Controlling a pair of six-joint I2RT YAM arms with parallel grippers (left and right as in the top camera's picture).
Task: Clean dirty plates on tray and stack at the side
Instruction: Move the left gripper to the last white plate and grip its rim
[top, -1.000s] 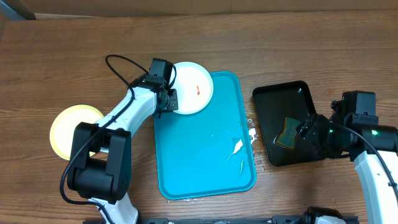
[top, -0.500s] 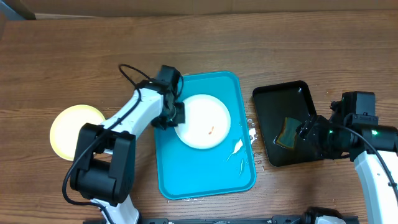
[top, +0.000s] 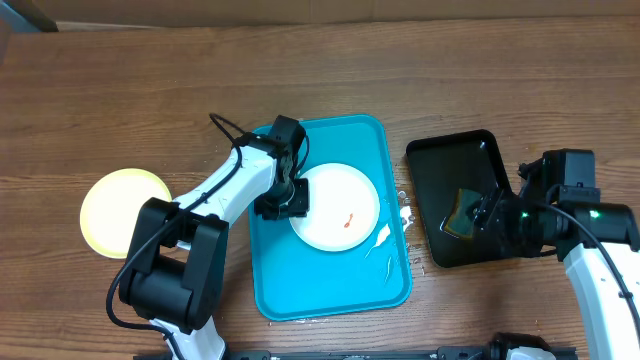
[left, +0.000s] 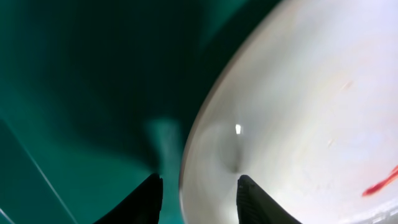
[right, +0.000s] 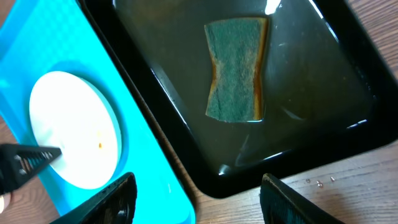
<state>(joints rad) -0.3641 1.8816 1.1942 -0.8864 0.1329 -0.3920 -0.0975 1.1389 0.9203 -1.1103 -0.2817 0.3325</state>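
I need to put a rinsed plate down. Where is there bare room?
Bare wood: the far strip beyond the blue tray and black tray, and the near-left corner by the yellow plate. The blue tray's near end is free but splashed. Crowded: the gap between trays, and where the left gripper holds the white plate.
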